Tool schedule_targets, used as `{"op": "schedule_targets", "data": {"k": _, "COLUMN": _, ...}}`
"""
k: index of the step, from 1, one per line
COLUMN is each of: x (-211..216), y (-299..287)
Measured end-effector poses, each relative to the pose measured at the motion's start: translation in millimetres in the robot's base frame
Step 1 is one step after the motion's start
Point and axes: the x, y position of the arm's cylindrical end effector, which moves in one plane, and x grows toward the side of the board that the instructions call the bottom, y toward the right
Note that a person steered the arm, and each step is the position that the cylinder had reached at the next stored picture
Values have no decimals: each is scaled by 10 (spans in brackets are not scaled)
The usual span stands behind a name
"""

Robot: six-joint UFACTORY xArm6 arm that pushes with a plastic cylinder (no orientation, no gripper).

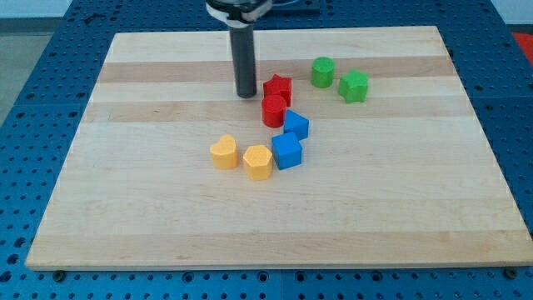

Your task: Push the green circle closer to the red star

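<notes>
The green circle sits near the view's top, right of centre. The red star lies to its lower left, with a small gap between them. My tip rests on the board just left of the red star, close to it but not clearly touching. The rod rises straight up to the view's top edge. The tip is on the far side of the red star from the green circle.
A green star-like block lies right of the green circle. A red cylinder sits just below the red star. Two blue blocks and two yellow blocks lie below, on the wooden board.
</notes>
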Motion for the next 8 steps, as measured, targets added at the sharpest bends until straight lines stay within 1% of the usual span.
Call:
{"op": "schedule_targets", "data": {"k": 1, "x": -334, "y": -10}}
{"op": "schedule_targets", "data": {"k": 3, "x": -498, "y": 910}}
{"op": "schedule_targets", "data": {"k": 5, "x": -674, "y": 1557}}
{"op": "schedule_targets", "data": {"k": 6, "x": -638, "y": 1840}}
{"op": "schedule_targets", "data": {"k": 8, "x": -504, "y": 1751}}
